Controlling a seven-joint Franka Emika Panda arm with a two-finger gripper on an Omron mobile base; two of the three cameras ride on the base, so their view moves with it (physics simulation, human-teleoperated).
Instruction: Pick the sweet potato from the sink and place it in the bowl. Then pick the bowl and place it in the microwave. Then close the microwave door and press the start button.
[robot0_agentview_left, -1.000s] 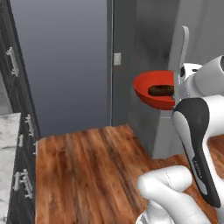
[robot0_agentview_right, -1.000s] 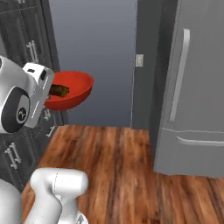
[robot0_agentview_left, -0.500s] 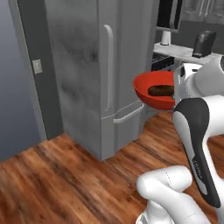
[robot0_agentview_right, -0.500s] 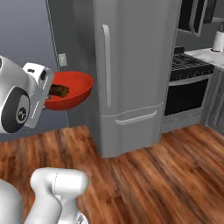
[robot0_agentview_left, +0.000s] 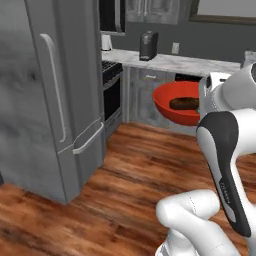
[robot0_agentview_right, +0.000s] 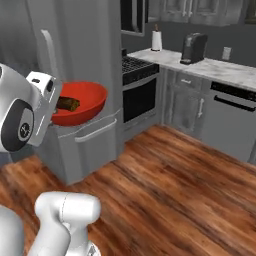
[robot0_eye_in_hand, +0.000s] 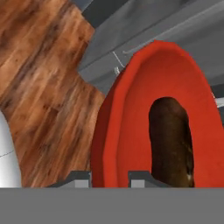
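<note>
Sweet potato (robot0_eye_in_hand: 171, 141) lies inside the red bowl (robot0_eye_in_hand: 131, 122), which we find pinched by its near rim in the gripper (robot0_eye_in_hand: 109, 176), one fingertip (robot0_eye_in_hand: 78, 178) outside the wall, the other inside. The bowl is held up in the air over wooden floor (robot0_agentview_right: 170, 185). Beyond the gripper stand a grey refrigerator (robot0_agentview_left: 45, 95) and a stove (robot0_agentview_right: 140, 87).

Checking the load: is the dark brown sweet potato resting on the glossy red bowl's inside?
Touching. In the hand view, the dark brown sweet potato lies directly against the glossy red bowl interior.
</note>
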